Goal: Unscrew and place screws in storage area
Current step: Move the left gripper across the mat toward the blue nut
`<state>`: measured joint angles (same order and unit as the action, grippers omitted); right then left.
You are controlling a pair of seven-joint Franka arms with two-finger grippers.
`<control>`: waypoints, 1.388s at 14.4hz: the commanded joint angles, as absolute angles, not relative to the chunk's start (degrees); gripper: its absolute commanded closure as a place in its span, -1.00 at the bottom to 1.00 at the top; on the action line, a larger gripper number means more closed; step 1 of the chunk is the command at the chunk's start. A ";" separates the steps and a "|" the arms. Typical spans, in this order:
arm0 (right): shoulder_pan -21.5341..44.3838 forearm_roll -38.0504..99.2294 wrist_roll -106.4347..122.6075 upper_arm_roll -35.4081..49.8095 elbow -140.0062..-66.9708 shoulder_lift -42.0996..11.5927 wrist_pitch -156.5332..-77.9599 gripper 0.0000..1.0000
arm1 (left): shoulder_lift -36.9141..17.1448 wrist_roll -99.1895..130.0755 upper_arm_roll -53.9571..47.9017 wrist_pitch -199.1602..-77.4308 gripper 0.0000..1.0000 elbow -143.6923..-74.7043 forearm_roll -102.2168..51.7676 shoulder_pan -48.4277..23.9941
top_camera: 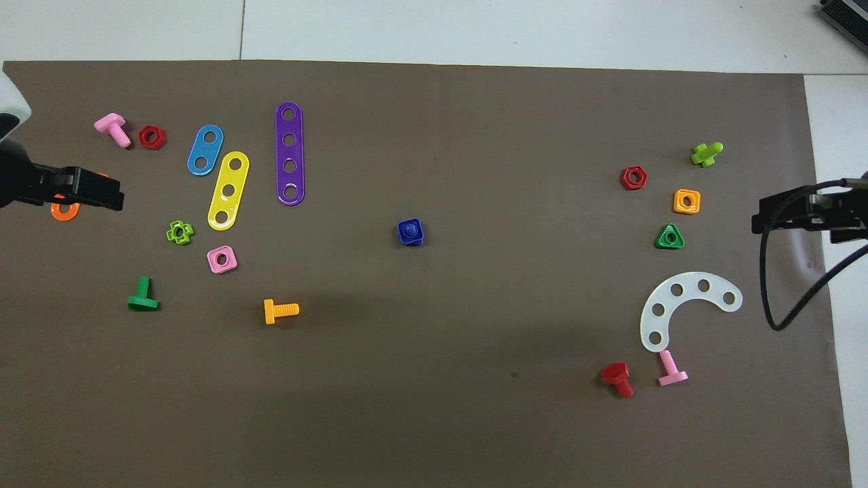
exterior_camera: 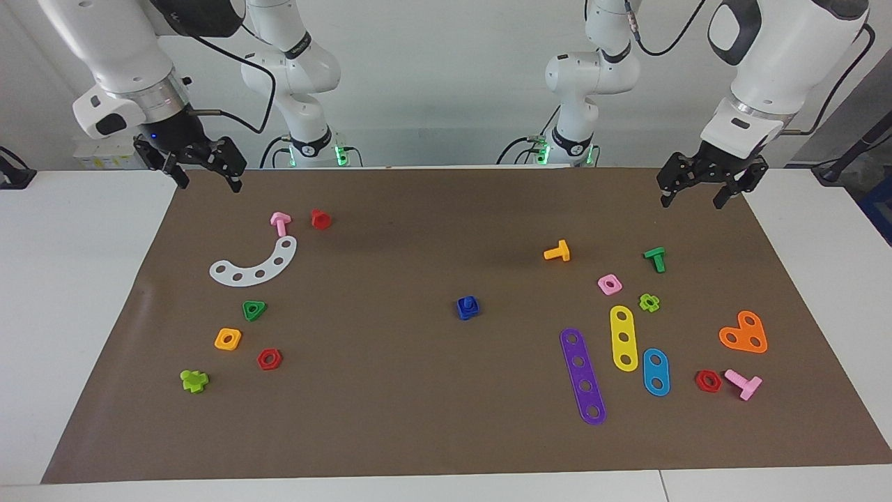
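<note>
The blue screw [exterior_camera: 467,307] sits in the middle of the brown mat, its bolt seated in the blue square nut; it also shows in the overhead view [top_camera: 410,232]. My left gripper [exterior_camera: 692,201] hangs open and empty above the mat at the left arm's end; in the overhead view [top_camera: 102,196] it covers part of an orange plate. My right gripper [exterior_camera: 209,183] hangs open and empty above the mat at the right arm's end, and shows in the overhead view [top_camera: 780,218]. Both are well away from the screw.
Toward the left arm's end lie purple [exterior_camera: 582,376], yellow [exterior_camera: 623,337] and blue [exterior_camera: 656,371] strips, an orange heart plate [exterior_camera: 744,333], and orange [exterior_camera: 557,252], green [exterior_camera: 655,259] and pink [exterior_camera: 743,383] bolts. Toward the right arm's end lie a white curved strip [exterior_camera: 254,265], a green triangular nut [exterior_camera: 254,309] and other nuts.
</note>
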<state>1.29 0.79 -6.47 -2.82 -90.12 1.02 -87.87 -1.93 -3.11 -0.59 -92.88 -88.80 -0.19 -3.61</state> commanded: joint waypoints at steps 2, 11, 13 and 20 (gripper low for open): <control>1.14 1.49 -7.12 -2.72 -91.32 2.11 -87.89 -1.00 | -0.62 -3.69 -0.09 -93.95 -1.00 -90.62 -0.70 -4.22; 1.14 1.49 -7.12 -2.72 -91.32 2.11 -87.89 -1.00 | -0.09 -3.16 -0.18 -95.53 -1.00 -92.37 -2.54 -4.57; 1.14 1.49 -7.12 -2.72 -91.32 2.11 -87.89 -1.00 | -0.35 -2.12 -0.62 -95.54 -1.00 -92.64 -2.64 -5.88; 1.14 1.49 -7.12 -2.72 -91.32 2.11 -87.89 -1.00 | -5.79 12.11 -0.44 -100.62 -1.00 -91.85 -2.29 -15.10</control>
<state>1.29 0.79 -6.47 -2.82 -90.12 1.02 -87.87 -3.88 8.85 -1.32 -97.67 -91.51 -2.03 -12.12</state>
